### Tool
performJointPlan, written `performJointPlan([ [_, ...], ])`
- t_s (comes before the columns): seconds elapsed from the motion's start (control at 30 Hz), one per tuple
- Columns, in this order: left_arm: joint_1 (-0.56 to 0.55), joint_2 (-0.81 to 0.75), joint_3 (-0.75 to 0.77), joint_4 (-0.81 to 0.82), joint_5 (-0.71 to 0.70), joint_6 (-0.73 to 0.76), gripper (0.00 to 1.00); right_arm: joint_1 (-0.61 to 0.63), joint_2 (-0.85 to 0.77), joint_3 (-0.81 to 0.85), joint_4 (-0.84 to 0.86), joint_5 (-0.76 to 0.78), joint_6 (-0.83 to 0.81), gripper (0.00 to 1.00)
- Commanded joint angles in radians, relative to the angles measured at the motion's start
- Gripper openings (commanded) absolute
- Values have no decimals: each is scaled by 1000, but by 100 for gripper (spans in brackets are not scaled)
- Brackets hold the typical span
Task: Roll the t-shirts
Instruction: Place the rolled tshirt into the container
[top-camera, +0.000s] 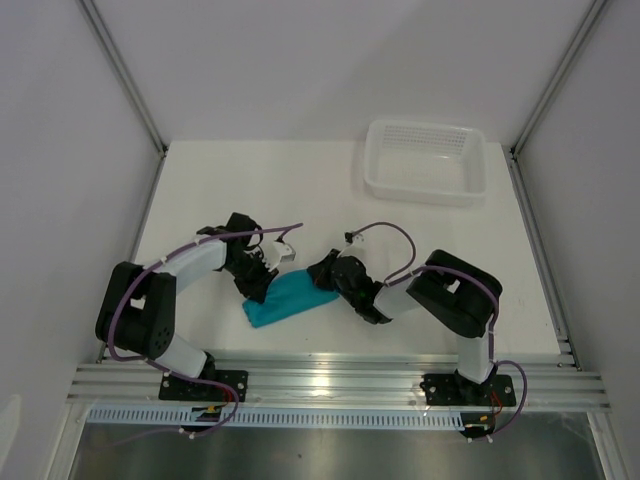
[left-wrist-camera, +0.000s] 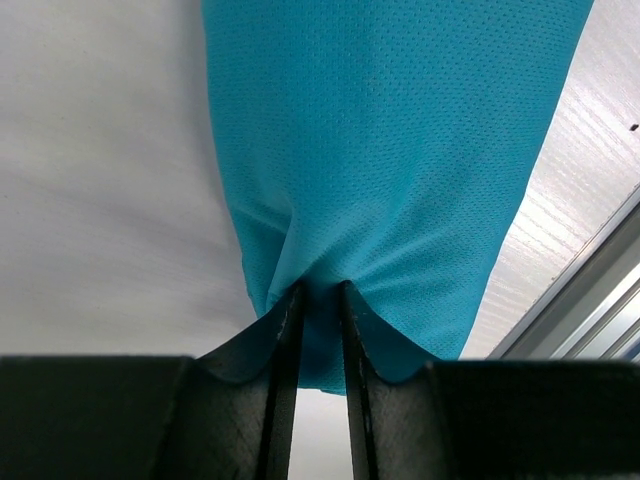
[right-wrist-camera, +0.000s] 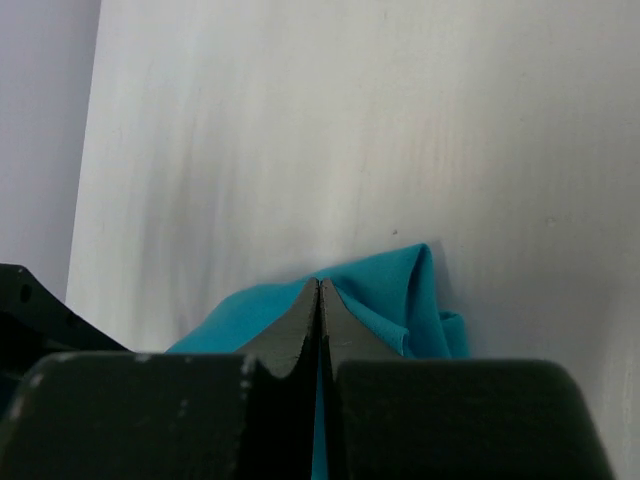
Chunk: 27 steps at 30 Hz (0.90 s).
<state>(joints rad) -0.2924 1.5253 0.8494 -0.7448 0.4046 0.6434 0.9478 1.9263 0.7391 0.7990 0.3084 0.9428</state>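
The teal t-shirt (top-camera: 287, 300) lies folded into a narrow band near the table's front edge, between the two arms. My left gripper (top-camera: 262, 283) is at the band's left end. In the left wrist view the left gripper (left-wrist-camera: 318, 290) is slightly open around a bunched pinch of the t-shirt (left-wrist-camera: 390, 150), and the cloth puckers toward the tips. My right gripper (top-camera: 326, 281) is at the band's right end. In the right wrist view the right gripper (right-wrist-camera: 319, 283) has its jaws pressed together on a raised fold of the t-shirt (right-wrist-camera: 395, 290), with teal showing in the slit below.
A white plastic basket (top-camera: 425, 191) stands at the back right of the white table (top-camera: 300, 190). Metal rails (top-camera: 340, 385) run along the front edge, just below the shirt. Grey walls close in both sides.
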Motion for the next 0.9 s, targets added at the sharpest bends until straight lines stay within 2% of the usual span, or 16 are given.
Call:
performJointPlan([
  [0.0,25,49,-27,59,-132,19,27,-1,-7,-10,-73,103,22,0],
  [0.23,50,-14,-38,65,-122,9,34,41,-79,-27,-154,182,7,0],
  [0.33,56,-60,-38,38,-115,9,36,72,-116,-30,-202,239,10,0],
  [0.53,75,-146,-50,-42,-44,-2,42,100,-131,-40,-208,259,1,0],
  [0.73,174,-183,-32,-93,39,-37,50,100,-164,-27,-215,218,-87,1],
  [0.87,237,-185,-18,-120,97,-48,52,79,-216,5,-270,146,-183,8],
])
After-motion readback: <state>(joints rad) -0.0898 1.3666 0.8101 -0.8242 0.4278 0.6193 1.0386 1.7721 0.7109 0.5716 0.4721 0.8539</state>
